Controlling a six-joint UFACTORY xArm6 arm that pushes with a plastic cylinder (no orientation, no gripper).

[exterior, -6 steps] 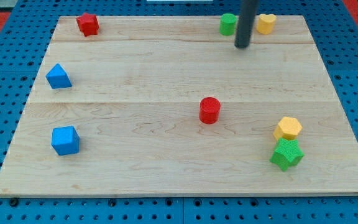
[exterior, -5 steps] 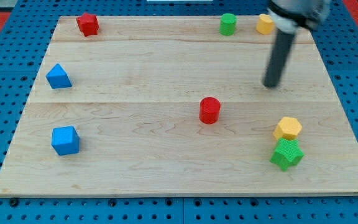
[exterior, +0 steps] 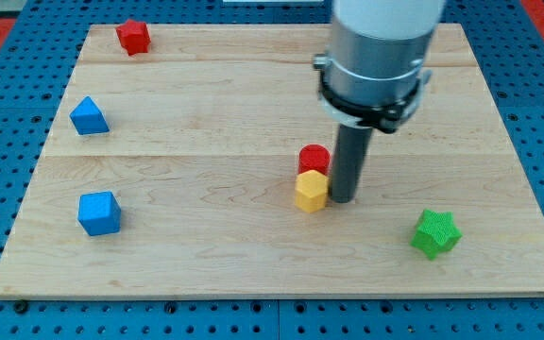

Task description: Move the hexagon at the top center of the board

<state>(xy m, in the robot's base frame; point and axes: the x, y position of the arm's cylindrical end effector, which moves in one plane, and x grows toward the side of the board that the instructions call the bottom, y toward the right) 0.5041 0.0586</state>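
Note:
The yellow hexagon (exterior: 312,190) lies near the board's middle, touching the lower edge of the red cylinder (exterior: 315,159). My tip (exterior: 342,198) stands right against the hexagon's right side, below and right of the red cylinder. The arm's wide grey body (exterior: 376,57) fills the view's top centre and hides whatever blocks stand there.
A green star (exterior: 435,233) sits at the lower right. A red block (exterior: 133,36) is at the top left corner. A blue triangular block (exterior: 89,115) and a blue cube (exterior: 98,212) are on the left side. The wooden board (exterior: 206,104) lies on a blue pegboard.
My tip moved down and left from the upper right. The yellow hexagon slid left from above the green star to beside the red cylinder. The arm now covers the top-centre blocks.

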